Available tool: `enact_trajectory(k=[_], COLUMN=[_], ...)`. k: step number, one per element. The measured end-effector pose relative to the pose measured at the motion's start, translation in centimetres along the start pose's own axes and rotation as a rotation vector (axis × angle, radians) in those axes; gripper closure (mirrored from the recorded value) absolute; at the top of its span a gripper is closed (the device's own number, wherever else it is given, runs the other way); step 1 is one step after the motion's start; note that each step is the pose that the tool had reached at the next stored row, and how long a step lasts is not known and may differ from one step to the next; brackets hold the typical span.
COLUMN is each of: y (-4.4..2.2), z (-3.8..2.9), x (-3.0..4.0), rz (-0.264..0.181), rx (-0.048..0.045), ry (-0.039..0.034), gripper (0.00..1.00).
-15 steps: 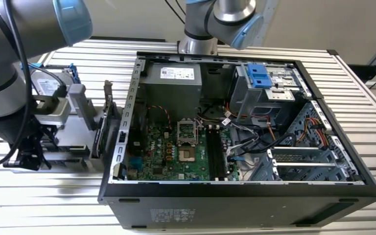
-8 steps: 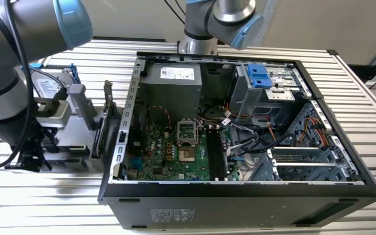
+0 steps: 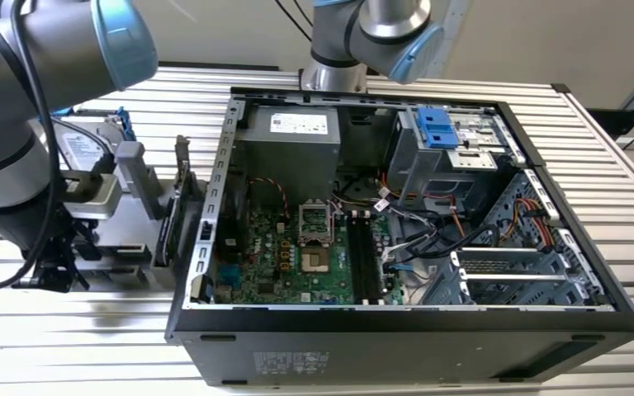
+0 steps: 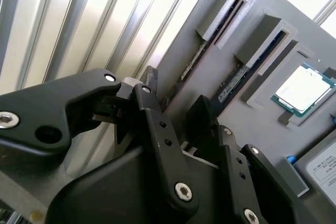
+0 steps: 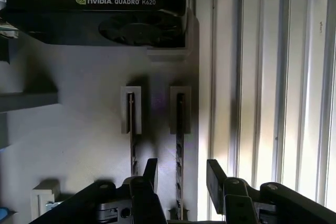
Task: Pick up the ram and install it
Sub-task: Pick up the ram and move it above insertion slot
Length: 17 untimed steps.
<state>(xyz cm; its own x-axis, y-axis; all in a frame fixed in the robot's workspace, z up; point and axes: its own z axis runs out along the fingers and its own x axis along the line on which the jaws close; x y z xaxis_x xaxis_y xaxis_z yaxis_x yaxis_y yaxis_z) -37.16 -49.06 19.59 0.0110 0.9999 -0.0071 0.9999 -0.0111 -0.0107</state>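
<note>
In the exterior view, my arm reaches down over the grey parts holder (image 3: 125, 219) on the exterior view's left of the open computer case (image 3: 201, 272). I can't pick out the stick there. The black memory slots (image 3: 363, 257) on the board stand empty.

In the second wrist view, the ram (image 4: 193, 64) stands on edge in its grey slot near the holder's edge. A second stick (image 4: 247, 69) is just beside it, and a processor chip (image 4: 302, 90) lies farther along.

In the first wrist view, the gripper (image 5: 182, 174) has its fingers (image 5: 151, 174) spread. One sits on either side of the ram (image 5: 179, 140), apart from its faces as far as I can see. The graphics card (image 5: 94, 19) lies at the far end of the holder.

I judge the stick light, thin and stiff, but fragile. The chips and the contact edge shouldn't take force. I'd pinch across the flat faces near mid-length and lift it squarely so it doesn't bind in the slot.
</note>
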Motion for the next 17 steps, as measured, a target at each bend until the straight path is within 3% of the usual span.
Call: enact_trajectory(k=[11, 17], y=[0.0, 0.0], z=[0.29, 0.36], x=[0.01, 0.01], rz=[0.0, 0.0], rx=[0.0007, 0.0007], ry=[-0.0002, 0.0052], gripper=[0.0, 0.0])
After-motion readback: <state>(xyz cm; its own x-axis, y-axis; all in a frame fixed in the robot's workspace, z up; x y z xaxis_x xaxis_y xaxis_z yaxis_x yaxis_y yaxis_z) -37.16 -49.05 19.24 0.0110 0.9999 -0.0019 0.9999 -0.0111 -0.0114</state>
